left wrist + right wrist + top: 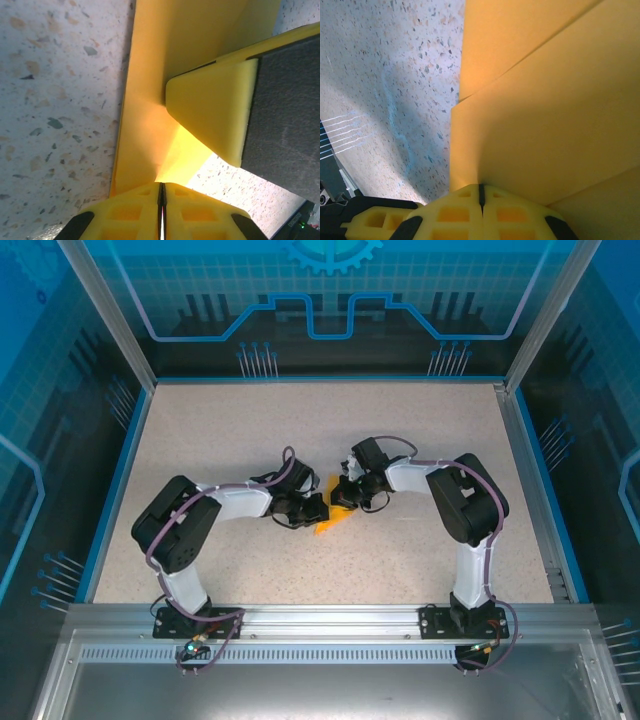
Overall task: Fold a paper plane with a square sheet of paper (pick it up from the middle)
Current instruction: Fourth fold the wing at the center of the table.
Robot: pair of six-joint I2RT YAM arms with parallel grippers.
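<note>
The orange sheet of paper (330, 522), folded into narrow layers, lies at the table's middle between both grippers. My left gripper (322, 508) comes in from the left, and in its wrist view the left gripper (162, 187) has its jaws slightly open on the paper's near edge (150, 100). A yellow fingertip (215, 110) of the other gripper rests on the paper just ahead. My right gripper (345, 498) reaches in from the right. In the right wrist view the right gripper (480, 187) is shut on the layered paper (545, 100), whose fold edges run diagonally.
The speckled table (400, 420) is bounded by a blue rim and metal frame posts (105, 310). Both arms bend inward, so their elbows (170, 525) (470, 500) stand out to either side of the paper.
</note>
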